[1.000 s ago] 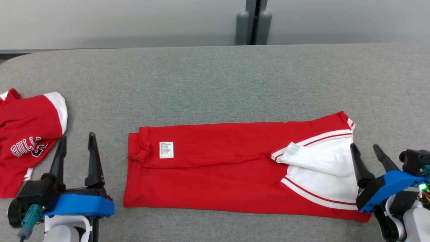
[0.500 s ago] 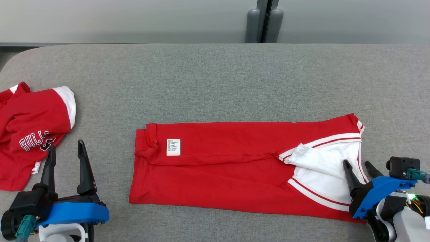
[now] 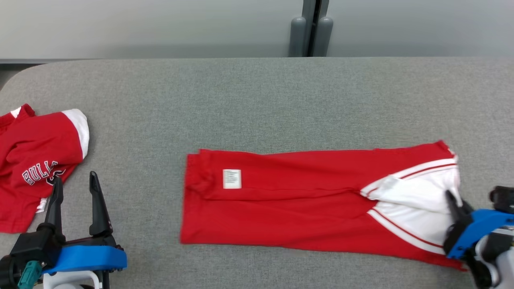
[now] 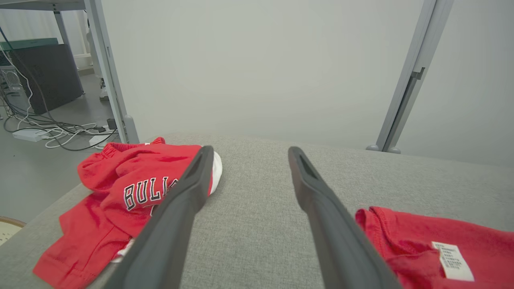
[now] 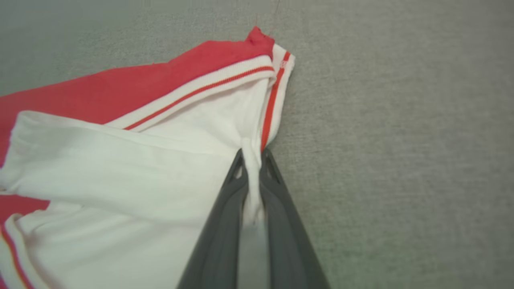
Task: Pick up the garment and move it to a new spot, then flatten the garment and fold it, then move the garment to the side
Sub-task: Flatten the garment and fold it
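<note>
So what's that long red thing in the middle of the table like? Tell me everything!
The red garment looks like soft knit cloth, folded into a long band lying flat on the grey table. A small white label sits near its left end. The right end is white with thin red stripes and has a loose white flap. The right gripper is shut on a bunched fold of that white edge. Nothing else touches it.

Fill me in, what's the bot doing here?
The right gripper is shut on a pinch of white fabric at the right end of the folded red garment, which lies flat on the grey table. The left gripper hangs open near the table's left side, between that garment and a crumpled Bulls item, holding nothing.
</note>
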Robot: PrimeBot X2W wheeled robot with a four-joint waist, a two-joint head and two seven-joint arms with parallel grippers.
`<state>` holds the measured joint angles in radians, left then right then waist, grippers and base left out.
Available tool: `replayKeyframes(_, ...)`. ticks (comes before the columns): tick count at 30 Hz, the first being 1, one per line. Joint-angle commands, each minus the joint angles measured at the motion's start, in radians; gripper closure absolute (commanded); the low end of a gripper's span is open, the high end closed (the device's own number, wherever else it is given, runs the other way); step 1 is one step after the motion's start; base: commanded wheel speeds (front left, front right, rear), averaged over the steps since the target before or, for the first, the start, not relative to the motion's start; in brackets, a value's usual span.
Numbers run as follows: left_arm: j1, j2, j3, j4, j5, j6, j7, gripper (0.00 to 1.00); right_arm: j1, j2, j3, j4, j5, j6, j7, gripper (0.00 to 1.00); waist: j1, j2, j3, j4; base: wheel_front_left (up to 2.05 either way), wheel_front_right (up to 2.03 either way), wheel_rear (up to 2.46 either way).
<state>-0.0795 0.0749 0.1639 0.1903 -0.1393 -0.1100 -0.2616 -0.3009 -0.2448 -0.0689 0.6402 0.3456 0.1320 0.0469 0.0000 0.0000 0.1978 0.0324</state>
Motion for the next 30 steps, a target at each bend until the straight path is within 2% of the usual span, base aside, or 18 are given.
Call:
replayKeyframes(1,0.013,-0.002,0.009,0.001,0.008,-0.005,-0.005,0.00,0.013,-0.029,-0.023,0.001,0.002,-0.002,-0.007,1.00,0.0000,0.0000,-0.008,-0.005,0.00,0.00,0.00)
replayKeyframes(6,0.025,-0.007,0.019,0.004,0.017,-0.010,-0.005,0.00,0.030,-0.087,-0.087,-0.024,-0.004,-0.002,0.001,1.00,0.0000,0.0000,-0.027,-0.018,0.00,0.00,0.00)
replayKeyframes(10,0.031,-0.010,0.028,0.005,0.018,-0.013,-0.005,0.00,0.047,-0.094,-0.100,-0.065,-0.011,-0.002,0.025,1.00,0.0000,0.0000,-0.038,-0.029,0.00,0.00,0.00)
replayKeyframes(18,0.042,-0.016,0.032,0.011,0.026,-0.015,-0.005,0.00,0.090,-0.029,-0.058,-0.231,0.024,-0.001,0.085,1.00,0.0000,0.0000,-0.058,-0.044,0.00,0.00,0.00)
replayKeyframes(30,0.043,-0.021,0.017,0.019,0.032,-0.020,-0.005,0.00,0.135,0.062,0.124,-0.502,0.067,-0.001,0.188,1.00,0.0000,0.0000,-0.065,-0.036,0.00,0.00,0.00)
